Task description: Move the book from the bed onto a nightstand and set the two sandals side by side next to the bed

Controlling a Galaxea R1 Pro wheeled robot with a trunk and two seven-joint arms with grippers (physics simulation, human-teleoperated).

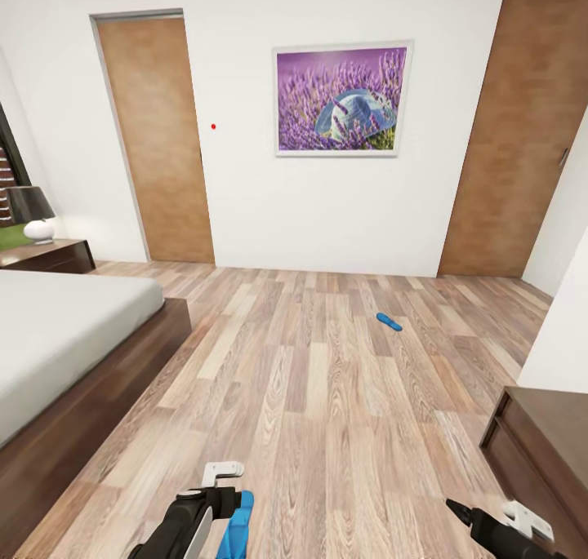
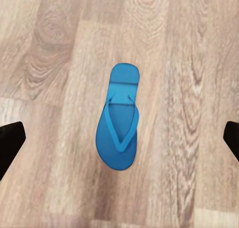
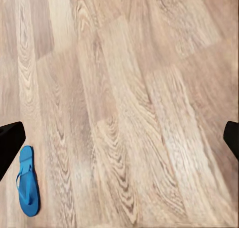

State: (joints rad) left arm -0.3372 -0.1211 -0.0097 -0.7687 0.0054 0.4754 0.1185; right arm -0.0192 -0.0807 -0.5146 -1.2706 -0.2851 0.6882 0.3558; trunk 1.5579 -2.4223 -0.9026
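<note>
Your left gripper (image 2: pixel 119 138), spread wide, hangs over one sandal (image 2: pixel 118 118) on the plank floor (image 1: pixel 327 396) beside the bed (image 1: pixel 65 330); the other sandal (image 1: pixel 389 321) lies mid-floor (right gripper (image 3: pixel 119 138) also open).

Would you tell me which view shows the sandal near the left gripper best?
The left wrist view: the sandal lies whole and centred, strap visible. The head view shows a sliver beside the left gripper. The right wrist view shows it small at the edge.
</note>
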